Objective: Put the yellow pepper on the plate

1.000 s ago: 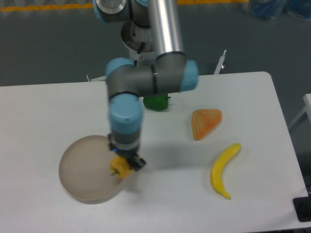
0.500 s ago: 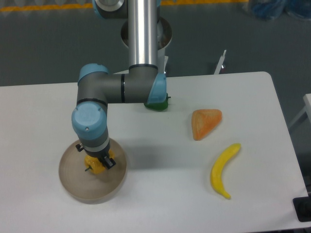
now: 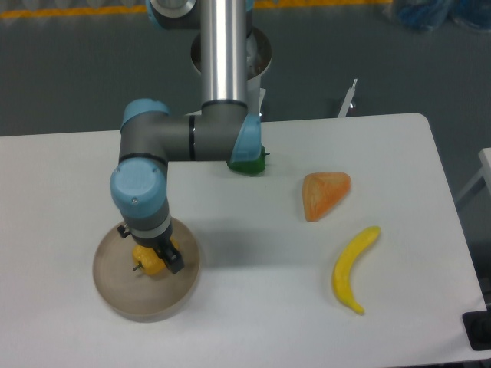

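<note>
The yellow pepper (image 3: 149, 262) is small, yellow-orange, with a short dark stem pointing left. It sits between my gripper's fingers over the middle of the plate (image 3: 123, 287), a round beige-grey disc at the table's front left. My gripper (image 3: 151, 259) points straight down and is wide open around the pepper. The pepper rests on the plate's surface. The arm's wrist hides the plate's far rim.
A green bell pepper (image 3: 248, 163) lies behind the arm's elbow at mid table. An orange wedge-shaped piece (image 3: 324, 195) lies to the right of centre. A long curved yellow banana (image 3: 353, 267) lies at the front right.
The gripper carried the pepper leftward from the plate's right edge to over its middle, then lowered slightly. The other objects have not moved.
</note>
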Controlling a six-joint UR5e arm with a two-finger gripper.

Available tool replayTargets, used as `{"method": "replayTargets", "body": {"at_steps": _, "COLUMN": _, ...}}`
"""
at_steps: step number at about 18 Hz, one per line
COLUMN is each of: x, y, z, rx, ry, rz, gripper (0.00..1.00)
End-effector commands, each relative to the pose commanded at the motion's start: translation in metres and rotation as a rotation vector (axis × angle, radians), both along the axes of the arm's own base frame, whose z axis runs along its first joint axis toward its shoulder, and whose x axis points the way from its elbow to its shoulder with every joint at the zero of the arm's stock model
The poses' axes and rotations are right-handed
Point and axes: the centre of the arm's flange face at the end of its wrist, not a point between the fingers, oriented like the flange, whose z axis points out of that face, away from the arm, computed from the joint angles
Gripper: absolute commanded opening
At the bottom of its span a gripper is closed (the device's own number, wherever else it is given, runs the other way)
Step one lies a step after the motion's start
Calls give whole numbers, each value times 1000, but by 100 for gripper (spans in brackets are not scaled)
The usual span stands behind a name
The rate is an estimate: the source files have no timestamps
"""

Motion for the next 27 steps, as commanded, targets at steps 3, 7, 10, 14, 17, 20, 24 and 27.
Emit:
{"method": "replayTargets", "body": {"at_steps": 3, "x": -86, "y": -17, "z": 21, "rx": 40, "ry": 18, "rz": 94, "gripper": 100}}
{"method": "replayTargets", "body": {"at_steps": 7, "x": -184, "y": -46, "z": 21, "rx": 41, "ry": 35, "rz": 44, "gripper": 100}}
{"method": "replayTargets", "body": {"at_steps": 10, "x": -238, "y": -67, "z": 11, "rx": 31, "ry": 40, "rz": -26, "gripper": 100}}
{"method": "replayTargets", "body": {"at_steps": 14, "x": -284, "y": -92, "z": -5, "rx": -24, "ry": 69, "rz": -86, "gripper": 100}}
{"method": "replayTargets", "body": {"at_steps": 17, "x": -308, "y": -102, "z": -15, "rx": -49, "ry": 76, "rz": -174, "gripper": 100}}
{"method": "replayTargets", "body": {"at_steps": 20, "x": -317, "y": -97, "z": -18, "rx": -15, "ry": 103, "rz": -179, "gripper": 100}}
{"method": "replayTargets", "body": {"at_steps": 24, "x": -317, "y": -94, "z": -19, "rx": -4, "ry": 106, "rz": -177, "gripper": 100}}
{"method": "replayTargets", "body": {"at_steps": 27, "x": -316, "y": -93, "z": -19, "rx": -2, "ry": 107, "rz": -179, "gripper": 100}}
